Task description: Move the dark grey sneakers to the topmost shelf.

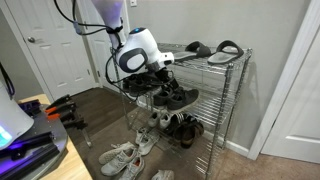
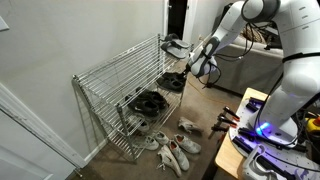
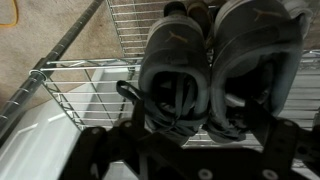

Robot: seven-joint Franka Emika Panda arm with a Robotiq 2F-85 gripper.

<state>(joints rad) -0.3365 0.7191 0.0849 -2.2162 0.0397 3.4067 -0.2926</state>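
Observation:
The dark grey sneakers point(image 3: 178, 70) lie side by side on a chrome wire shelf, filling the wrist view with their openings toward me. In an exterior view they point(image 2: 173, 46) sit at the near end of the second shelf point(image 2: 120, 65) from the top. My gripper point(image 3: 195, 138) is right over their laces with its dark fingers spread wide. No strip of bare shelf shows between my gripper and the laces, though it looks open. In both exterior views my gripper point(image 1: 160, 68) point(image 2: 197, 57) is at the rack's end, level with the second shelf point(image 1: 215, 62) from the top.
Flat grey slippers point(image 1: 222, 50) lie at the far end of the topmost shelf. Black shoes point(image 1: 176, 97) point(image 2: 150, 102) sit on the middle tier, with more shoes point(image 1: 182, 128) below. White sneakers point(image 1: 122, 157) point(image 2: 175, 152) lie on the floor. A wall stands behind the rack.

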